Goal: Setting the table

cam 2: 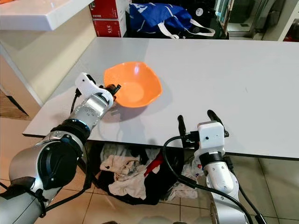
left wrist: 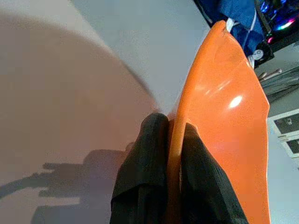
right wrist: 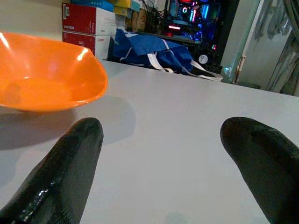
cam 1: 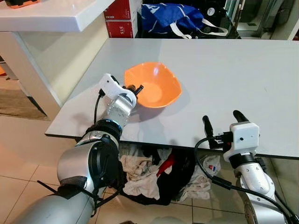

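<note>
An orange bowl [cam 1: 154, 85] stands on the grey table [cam 1: 224, 79], toward its near left part. My left gripper [cam 1: 133, 88] is shut on the bowl's near left rim; in the left wrist view the two black fingers [left wrist: 145, 177] pinch the orange rim [left wrist: 212, 112] between them. My right gripper [cam 1: 223, 120] is open at the table's front edge, right of the bowl and apart from it, with nothing between its fingers [right wrist: 70, 172]. The bowl [right wrist: 46, 70] lies ahead and to the left of it.
A white counter [cam 1: 51, 14] rises at the far left. Red boxes [cam 1: 122, 16] and a blue bag [cam 1: 175, 18] sit behind the table. A heap of clothes [cam 1: 159, 175] lies on the tiled floor under the table's front edge.
</note>
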Controlling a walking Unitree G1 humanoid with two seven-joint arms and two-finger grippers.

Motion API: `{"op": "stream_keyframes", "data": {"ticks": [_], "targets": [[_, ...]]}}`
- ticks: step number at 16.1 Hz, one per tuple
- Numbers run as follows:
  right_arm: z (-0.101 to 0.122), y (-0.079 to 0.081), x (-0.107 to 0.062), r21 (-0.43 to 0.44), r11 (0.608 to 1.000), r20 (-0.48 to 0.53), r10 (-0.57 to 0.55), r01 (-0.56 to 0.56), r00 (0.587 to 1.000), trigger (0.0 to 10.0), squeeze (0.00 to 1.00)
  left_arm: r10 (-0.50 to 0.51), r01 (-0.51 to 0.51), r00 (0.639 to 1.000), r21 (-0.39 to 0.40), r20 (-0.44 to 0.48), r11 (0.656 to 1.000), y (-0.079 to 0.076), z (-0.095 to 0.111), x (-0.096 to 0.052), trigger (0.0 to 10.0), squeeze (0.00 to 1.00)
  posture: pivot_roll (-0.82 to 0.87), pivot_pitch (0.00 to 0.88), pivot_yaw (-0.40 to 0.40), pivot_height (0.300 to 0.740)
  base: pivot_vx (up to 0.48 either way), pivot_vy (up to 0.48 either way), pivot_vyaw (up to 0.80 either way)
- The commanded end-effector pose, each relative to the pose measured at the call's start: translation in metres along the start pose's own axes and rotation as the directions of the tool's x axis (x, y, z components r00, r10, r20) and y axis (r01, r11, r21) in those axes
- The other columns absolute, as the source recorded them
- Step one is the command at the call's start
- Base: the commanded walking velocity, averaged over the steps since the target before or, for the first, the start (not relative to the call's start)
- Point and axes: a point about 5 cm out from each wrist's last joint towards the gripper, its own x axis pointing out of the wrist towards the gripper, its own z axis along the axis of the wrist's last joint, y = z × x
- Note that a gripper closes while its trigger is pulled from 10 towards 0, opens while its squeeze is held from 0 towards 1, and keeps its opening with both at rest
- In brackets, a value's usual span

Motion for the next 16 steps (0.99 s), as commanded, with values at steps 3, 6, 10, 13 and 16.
{"op": "stream_keyframes", "data": {"ticks": [3,6,10,13,16], "targets": [[0.004,0.0,-0.002,-0.007,1.0,0.007,0.012,-0.012,1.0,10.0,0.0,0.009,-0.008,1.0,-0.047,0.02,0.999,-0.001,0.004,0.0,0.0,0.0,-0.28,0.0,0.111,0.74,0.0,0.0,0.0],[0.003,0.0,-0.002,-0.01,1.0,0.002,0.013,-0.013,1.0,10.0,0.0,0.02,-0.019,1.0,-0.047,0.013,0.999,0.001,0.001,0.0,0.0,0.0,-0.28,0.0,0.112,0.74,0.0,0.0,0.0],[0.001,0.0,-0.004,-0.011,1.0,-0.004,0.018,-0.018,1.0,10.0,0.0,0.051,-0.051,0.999,-0.084,0.002,0.995,0.006,-0.001,0.0,0.3,0.0,-0.28,0.0,0.111,0.74,0.0,0.0,0.0],[0.001,0.001,-0.005,-0.012,1.0,-0.006,0.021,-0.021,1.0,10.0,0.0,0.084,-0.085,0.996,-0.114,-0.014,0.99,0.01,-0.004,0.0,10.0,0.0,-0.29,0.0,0.111,0.74,0.0,0.0,0.0],[0.002,0.001,-0.007,-0.014,1.0,-0.006,0.025,-0.025,1.0,10.0,0.0,0.121,-0.125,0.992,-0.13,-0.035,0.984,0.015,-0.009,-0.001,10.0,0.0,-0.29,0.0,0.11,0.74,0.0,0.0,0.0]]}}
